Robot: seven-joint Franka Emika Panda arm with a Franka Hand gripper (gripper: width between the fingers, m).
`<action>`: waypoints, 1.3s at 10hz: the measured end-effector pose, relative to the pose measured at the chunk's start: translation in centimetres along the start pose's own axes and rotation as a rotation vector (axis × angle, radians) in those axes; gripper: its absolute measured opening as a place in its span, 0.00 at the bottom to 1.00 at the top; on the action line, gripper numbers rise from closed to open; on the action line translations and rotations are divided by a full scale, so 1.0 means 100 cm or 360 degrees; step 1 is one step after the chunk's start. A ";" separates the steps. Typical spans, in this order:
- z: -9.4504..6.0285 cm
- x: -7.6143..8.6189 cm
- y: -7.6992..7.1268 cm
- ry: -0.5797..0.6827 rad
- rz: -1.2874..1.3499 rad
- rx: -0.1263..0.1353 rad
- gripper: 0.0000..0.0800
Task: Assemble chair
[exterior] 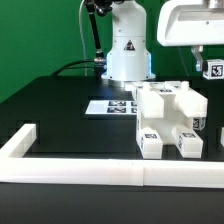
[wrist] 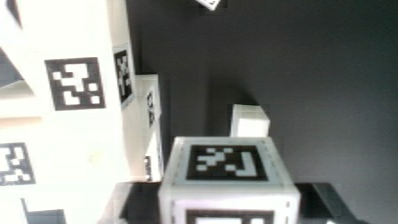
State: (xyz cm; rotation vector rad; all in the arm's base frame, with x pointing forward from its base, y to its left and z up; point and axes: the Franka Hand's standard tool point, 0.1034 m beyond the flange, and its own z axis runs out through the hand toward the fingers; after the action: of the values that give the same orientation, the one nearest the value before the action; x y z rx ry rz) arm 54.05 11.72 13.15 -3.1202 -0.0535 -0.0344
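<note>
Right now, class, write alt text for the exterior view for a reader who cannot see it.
A chunky white chair assembly stands on a black table, behind a low white border rail. Above it, on the exterior view's right, the gripper holds a small tagged white part; the marker board lies behind.

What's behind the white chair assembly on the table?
The marker board lies flat behind the chair assembly, with the robot base beyond. The assembly hides part of the board.

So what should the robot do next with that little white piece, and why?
Probably lower it toward the chair. The end effector is shut on the small tagged part, which hangs above the table at the exterior view's right of the chair, not touching it.
</note>
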 end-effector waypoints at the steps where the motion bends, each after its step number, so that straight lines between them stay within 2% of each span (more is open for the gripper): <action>1: 0.000 0.000 0.001 0.0000 0.0003 0.0000 0.36; 3: -0.001 0.000 0.004 -0.0001 -0.0031 -0.0003 0.36; 4: -0.005 0.003 0.017 0.0007 -0.0090 -0.0008 0.36; 7: -0.009 0.011 0.043 0.0022 -0.0138 -0.0016 0.36; 10: -0.008 0.010 0.042 0.0020 -0.0127 -0.0017 0.36; 13: -0.003 0.009 0.049 0.0008 -0.0147 -0.0023 0.36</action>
State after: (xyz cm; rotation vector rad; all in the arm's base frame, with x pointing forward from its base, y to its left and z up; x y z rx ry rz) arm 55.12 6.88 13.37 -3.1297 -0.1983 -0.0445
